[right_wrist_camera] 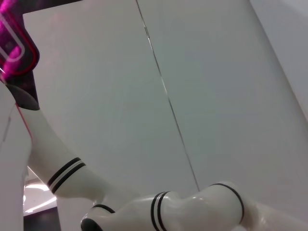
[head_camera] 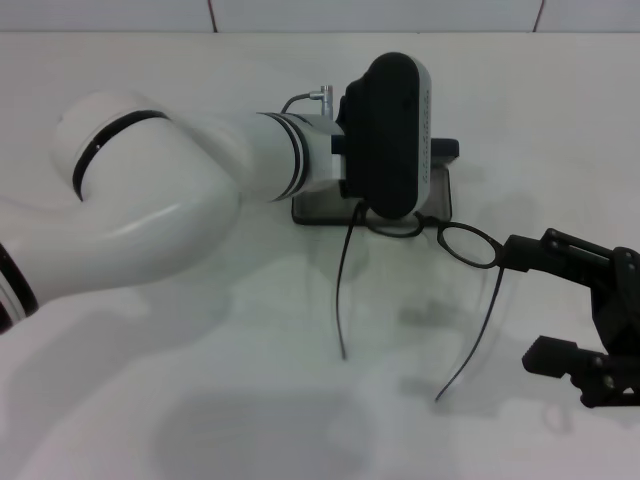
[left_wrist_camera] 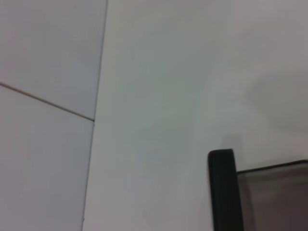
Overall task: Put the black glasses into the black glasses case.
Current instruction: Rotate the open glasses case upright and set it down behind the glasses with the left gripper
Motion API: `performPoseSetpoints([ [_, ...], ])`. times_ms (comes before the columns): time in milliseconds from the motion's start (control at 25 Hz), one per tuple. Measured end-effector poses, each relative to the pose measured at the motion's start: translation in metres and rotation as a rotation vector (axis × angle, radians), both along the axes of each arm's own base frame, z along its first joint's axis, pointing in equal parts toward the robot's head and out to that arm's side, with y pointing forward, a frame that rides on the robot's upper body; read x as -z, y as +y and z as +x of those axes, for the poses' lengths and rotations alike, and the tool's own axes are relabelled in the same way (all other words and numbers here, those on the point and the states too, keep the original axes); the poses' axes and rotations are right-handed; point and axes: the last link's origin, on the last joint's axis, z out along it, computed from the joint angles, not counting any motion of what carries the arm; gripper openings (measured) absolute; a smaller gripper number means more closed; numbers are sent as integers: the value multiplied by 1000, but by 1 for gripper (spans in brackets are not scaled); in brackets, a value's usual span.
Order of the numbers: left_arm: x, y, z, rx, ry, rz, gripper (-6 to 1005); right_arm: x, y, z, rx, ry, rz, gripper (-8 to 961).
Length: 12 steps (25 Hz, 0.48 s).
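Observation:
In the head view the black glasses [head_camera: 468, 243] hang unfolded above the white table, lenses toward the far side. Their temple arms [head_camera: 344, 290] trail toward me. The black glasses case [head_camera: 441, 183] lies open just behind them, mostly covered by my left arm's black wrist housing [head_camera: 390, 135], which hovers over it. The left wrist view shows the case's black rim [left_wrist_camera: 222, 192] and grey lining [left_wrist_camera: 274, 197]. My right gripper [head_camera: 520, 305] stands open at the right, its upper fingertip [head_camera: 515, 250] at the glasses' right end.
My bulky white left arm [head_camera: 150, 200] spans the left half of the table. A tiled wall [head_camera: 400, 12] runs along the far edge. The right wrist view shows only wall and my left arm [right_wrist_camera: 159, 207].

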Motion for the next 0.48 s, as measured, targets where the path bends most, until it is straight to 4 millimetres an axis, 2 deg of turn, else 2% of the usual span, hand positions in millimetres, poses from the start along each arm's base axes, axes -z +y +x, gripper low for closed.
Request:
performPoseSetpoints([
  [480, 1, -3, -1, -2, 26, -17, 191, -1, 3, 2, 14, -13, 13, 840],
])
